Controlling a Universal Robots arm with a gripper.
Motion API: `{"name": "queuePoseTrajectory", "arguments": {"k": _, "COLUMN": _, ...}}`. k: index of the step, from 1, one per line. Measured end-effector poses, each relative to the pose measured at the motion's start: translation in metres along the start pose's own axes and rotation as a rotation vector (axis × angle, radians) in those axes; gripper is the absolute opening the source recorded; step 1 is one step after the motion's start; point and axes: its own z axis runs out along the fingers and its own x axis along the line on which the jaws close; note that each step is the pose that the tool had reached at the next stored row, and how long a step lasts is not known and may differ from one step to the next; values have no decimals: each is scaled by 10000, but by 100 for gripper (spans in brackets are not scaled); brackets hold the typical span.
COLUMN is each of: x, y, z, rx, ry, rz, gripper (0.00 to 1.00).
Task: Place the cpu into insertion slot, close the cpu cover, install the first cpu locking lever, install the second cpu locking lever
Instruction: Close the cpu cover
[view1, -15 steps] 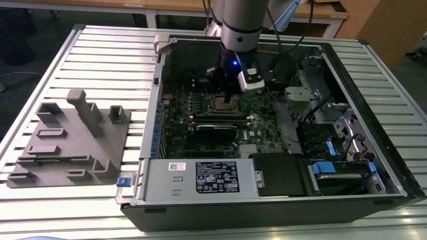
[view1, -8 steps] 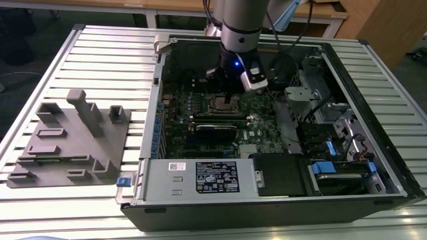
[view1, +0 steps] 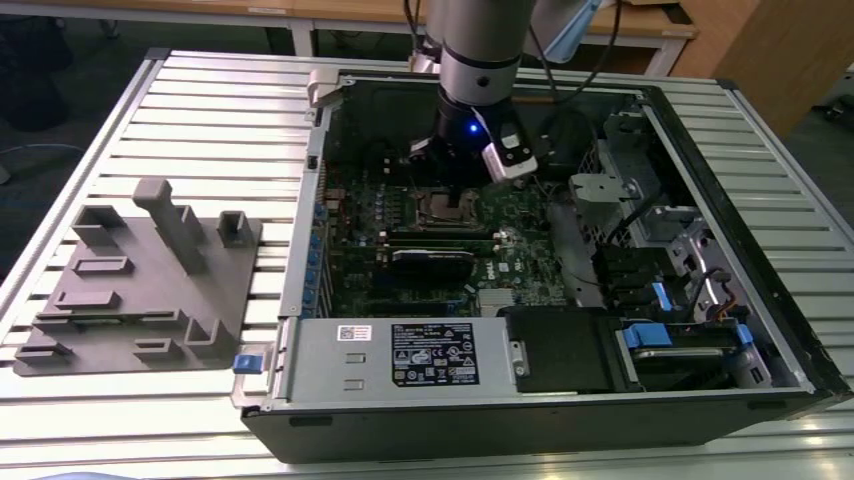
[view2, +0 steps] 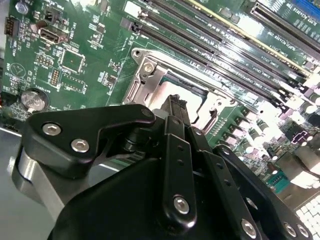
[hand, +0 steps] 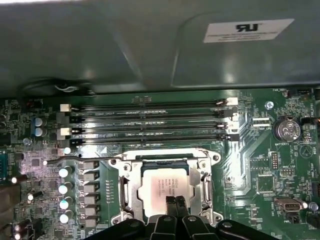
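The cpu (hand: 157, 182), a square chip with a dull silver top, lies in the insertion slot (view1: 447, 210) on the green motherboard. The cpu cover (hand: 129, 185), a silver frame plate, lies down around it with the chip showing through its window. A thin metal lever (hand: 75, 159) runs out from one corner of the socket across the board. My gripper (hand: 175, 204) hangs right over the chip's near edge, its two black fingertips pressed together with nothing between them. In the second wrist view the gripper (view2: 175, 102) points down at the socket's metal rim (view2: 150, 80).
Long memory slots (hand: 150, 122) run along one side of the socket, and a coin battery (hand: 286, 130) sits further off. The case's grey wall (hand: 150, 45) rises beyond them. On the exterior view's left a grey fixture (view1: 140, 280) lies on the slatted table. A power supply (view1: 400, 355) fills the case front.
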Motion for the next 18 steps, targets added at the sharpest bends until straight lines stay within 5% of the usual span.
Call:
{"name": "queuePoseTrajectory", "arguments": {"k": 14, "x": 222, "y": -13, "z": 13, "rx": 1, "ry": -33, "rz": -4, "gripper": 11}}
{"name": "queuePoseTrajectory", "arguments": {"k": 18, "x": 236, "y": -14, "z": 13, "rx": 3, "ry": -33, "rz": -5, "gripper": 11}}
